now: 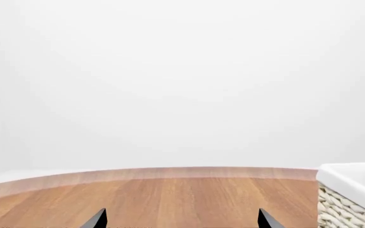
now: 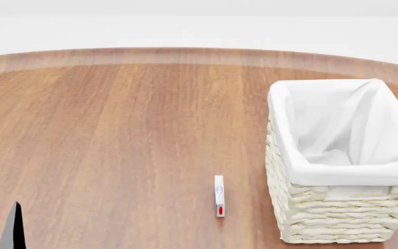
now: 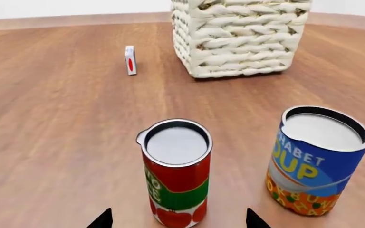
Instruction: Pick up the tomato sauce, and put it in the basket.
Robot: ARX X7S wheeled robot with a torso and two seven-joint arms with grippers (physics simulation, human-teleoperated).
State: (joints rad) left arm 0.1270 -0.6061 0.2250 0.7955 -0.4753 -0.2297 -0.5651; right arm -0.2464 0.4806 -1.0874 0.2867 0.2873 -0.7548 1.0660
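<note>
1. Right wrist view only: the tomato sauce can (image 3: 177,184), red and green label, silver top, upright on the wooden table (image 3: 55,118). A blue and yellow soup can (image 3: 314,161) stands upright beside it, near but apart.
2. Head view only: the basket's (image 2: 337,218) open interior with white cloth liner (image 2: 344,129), nothing visible inside. The cans do not appear in this view.
3. Head and right wrist views share a small white packet with a red mark (image 2: 219,195), standing on edge just beside the basket, not touching.
4. Left wrist view: bare table, the table's far curved edge (image 1: 150,172), and one corner of the basket.
5. Right gripper (image 3: 177,219): fingertips spread wide, released, holding nothing. The tomato sauce can sits at 12 o'clock from it, close, centred between the two tips; contact cannot be told. The soup can is at roughly 2 o'clock.
6. Left gripper (image 1: 182,219): fingertips apart, released, over bare wood; basket corner at 3 o'clock.
7. Open room: bare wood runs from the tomato sauce can toward the basket at about 1 o'clock in the right wrist view; the packet lies at 11 o'clock. In the head view the table's left half is bare wood.
</note>
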